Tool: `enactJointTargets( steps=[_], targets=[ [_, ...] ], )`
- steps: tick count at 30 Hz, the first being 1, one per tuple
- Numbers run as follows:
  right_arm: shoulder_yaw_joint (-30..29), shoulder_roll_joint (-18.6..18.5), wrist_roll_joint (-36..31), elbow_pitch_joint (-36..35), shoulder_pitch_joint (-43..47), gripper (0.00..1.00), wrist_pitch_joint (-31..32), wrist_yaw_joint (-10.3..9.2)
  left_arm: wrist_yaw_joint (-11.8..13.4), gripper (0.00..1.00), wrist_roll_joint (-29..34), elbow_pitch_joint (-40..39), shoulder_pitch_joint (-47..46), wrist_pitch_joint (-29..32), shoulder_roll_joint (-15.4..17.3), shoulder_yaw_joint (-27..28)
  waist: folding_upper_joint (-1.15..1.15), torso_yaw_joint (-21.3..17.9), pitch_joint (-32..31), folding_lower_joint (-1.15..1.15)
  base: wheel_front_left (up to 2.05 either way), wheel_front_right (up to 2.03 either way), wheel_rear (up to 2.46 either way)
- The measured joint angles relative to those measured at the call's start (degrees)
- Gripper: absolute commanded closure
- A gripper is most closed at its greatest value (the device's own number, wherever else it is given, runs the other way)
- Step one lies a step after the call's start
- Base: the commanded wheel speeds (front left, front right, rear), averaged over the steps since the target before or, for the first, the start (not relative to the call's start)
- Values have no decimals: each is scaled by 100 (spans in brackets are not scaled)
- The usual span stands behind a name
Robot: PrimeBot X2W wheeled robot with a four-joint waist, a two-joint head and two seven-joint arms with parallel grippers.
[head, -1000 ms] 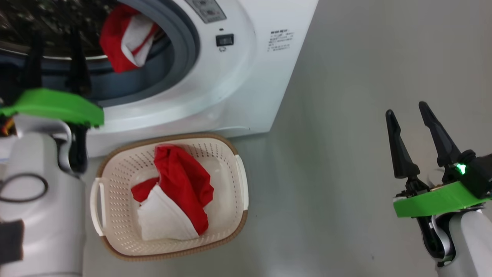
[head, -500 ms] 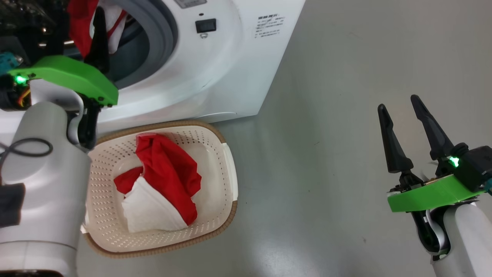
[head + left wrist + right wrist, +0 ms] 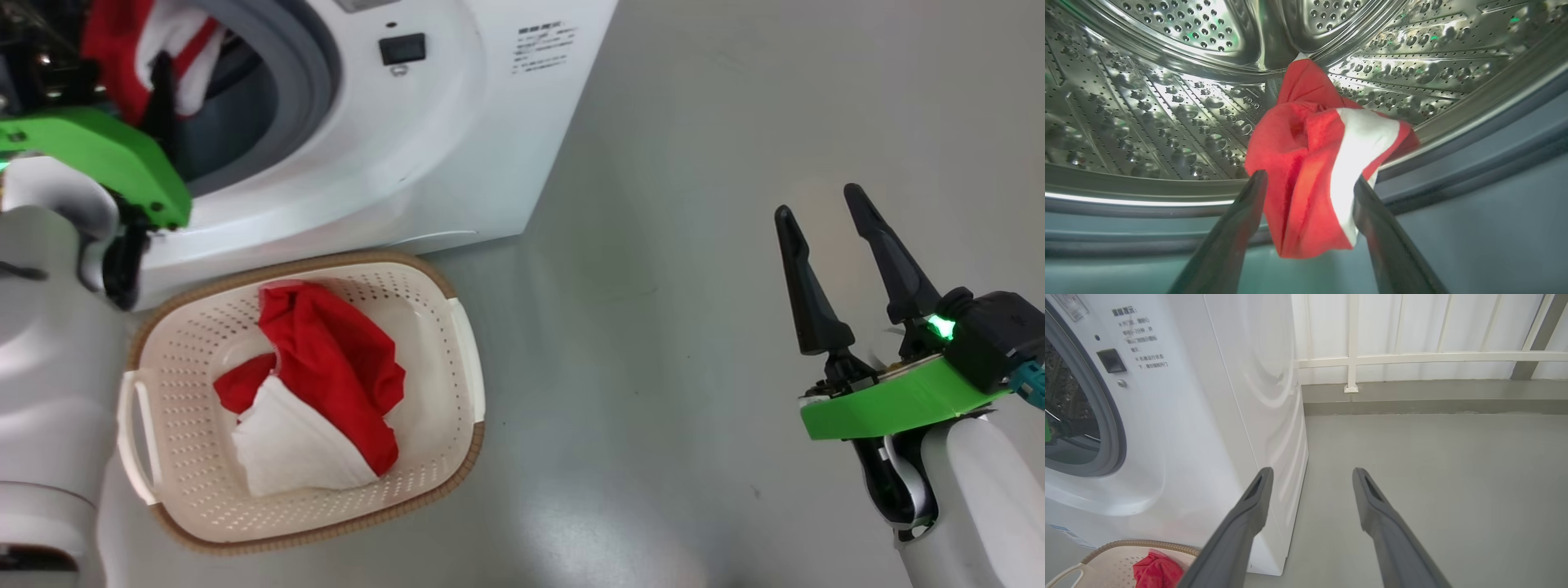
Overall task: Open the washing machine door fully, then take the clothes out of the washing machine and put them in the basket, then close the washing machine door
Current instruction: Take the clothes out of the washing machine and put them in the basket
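**Laundry corner, work half done**

The floor (image 3: 694, 245) is smooth and grey, with soft reflections. At the far side a white panelled wall (image 3: 1412, 357) meets it above a grey skirting. The washing machine (image 3: 457, 163) stands at the far left. The basket (image 3: 461, 351) sits near, just in front of it, with a red and white garment (image 3: 326, 367) inside. Another garment (image 3: 1310, 143) hangs at the lip of the drum (image 3: 1167, 122), between the wide fingers of the left hand (image 3: 1309, 179). The right hand (image 3: 819, 204), also wide and empty, hovers over the floor at the right.
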Motion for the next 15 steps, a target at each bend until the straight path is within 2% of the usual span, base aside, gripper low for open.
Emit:
enactJointTargets(
  steps=[4,9,13,14,15],
  targets=[
    [25,3,71,10,0,0,0,0,111,0,27,269,-158,69,79,-63,0,-107,67,0,0,0,0],
    [42,9,71,13,-1,0,1,0,522,0,196,489,-296,74,121,-151,0,-201,156,0,0,0,0],
    [47,27,71,22,-31,0,0,0,657,1,198,605,-367,148,138,-174,0,-248,201,0,0,0,0],
    [47,29,71,22,-39,0,0,0,683,38,203,624,-369,148,142,-191,0,-253,206,0,0,0,0],
    [46,29,71,23,-41,0,0,0,721,54,204,644,-369,148,141,-197,0,-251,207,0,0,0,0]
  ],
)
